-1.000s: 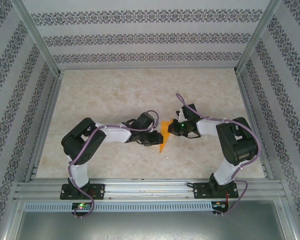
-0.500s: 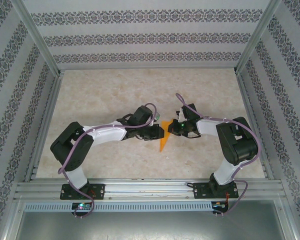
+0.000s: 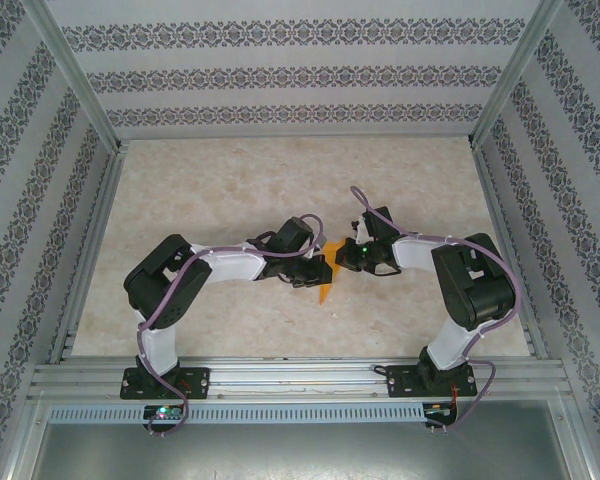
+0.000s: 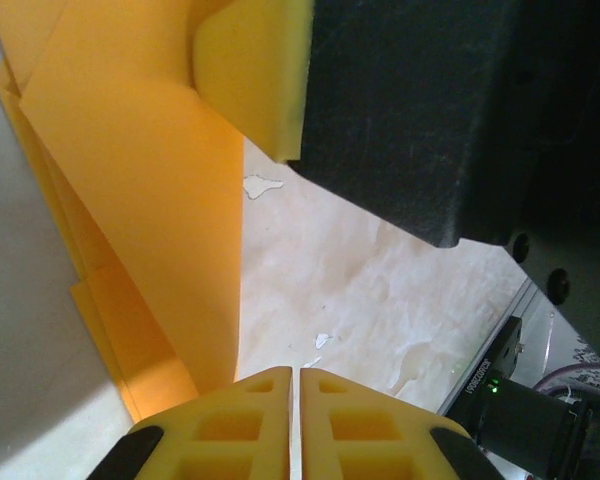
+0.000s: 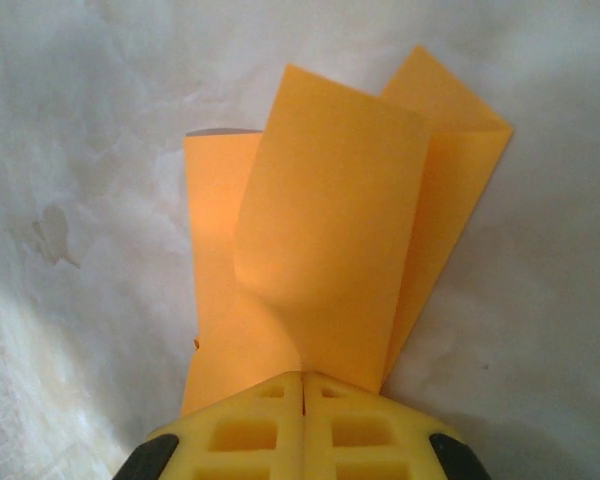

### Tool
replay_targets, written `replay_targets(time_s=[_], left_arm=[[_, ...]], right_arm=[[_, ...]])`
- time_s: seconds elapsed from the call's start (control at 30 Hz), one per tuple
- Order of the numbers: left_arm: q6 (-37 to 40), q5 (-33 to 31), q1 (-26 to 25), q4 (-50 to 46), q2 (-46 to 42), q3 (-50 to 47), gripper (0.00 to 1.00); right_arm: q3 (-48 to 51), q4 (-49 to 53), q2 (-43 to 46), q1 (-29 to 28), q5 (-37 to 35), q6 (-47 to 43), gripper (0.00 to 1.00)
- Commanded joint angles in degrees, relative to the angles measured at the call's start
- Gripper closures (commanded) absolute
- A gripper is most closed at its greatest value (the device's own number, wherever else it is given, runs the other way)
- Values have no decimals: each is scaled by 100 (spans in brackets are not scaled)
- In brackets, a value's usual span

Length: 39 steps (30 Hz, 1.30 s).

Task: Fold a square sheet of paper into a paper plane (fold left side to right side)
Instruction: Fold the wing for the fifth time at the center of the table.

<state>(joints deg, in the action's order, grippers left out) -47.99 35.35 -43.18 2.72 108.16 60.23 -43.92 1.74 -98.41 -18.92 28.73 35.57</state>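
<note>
One folded orange paper (image 5: 320,230) — thin, matte, smooth; three overlapping flaps counted, the front one bowed. It fans out straight ahead of the right end effector (image 5: 304,392), whose yellow, square-pocketed pads are clamped on its narrow end. Left end effector (image 4: 300,395): pads meet at a hairline slit, paper just ahead and to their left; pinched or not — cannot tell. Desk (image 5: 90,150) pale, marbled. Small label (image 4: 480,373) ahead-right of the left pads, print unreadable.
</note>
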Motion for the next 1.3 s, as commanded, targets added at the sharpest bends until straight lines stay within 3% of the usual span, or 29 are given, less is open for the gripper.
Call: replay_targets(time_s=[0.0, 1.27], left_arm=[[145, -87, -33, -189, 129, 91, 89], [184, -345, 2, -240, 452, -179, 93]], right_arm=[[147, 703, -328, -88, -526, -143, 100], [55, 845, -338, -147, -614, -199, 100]])
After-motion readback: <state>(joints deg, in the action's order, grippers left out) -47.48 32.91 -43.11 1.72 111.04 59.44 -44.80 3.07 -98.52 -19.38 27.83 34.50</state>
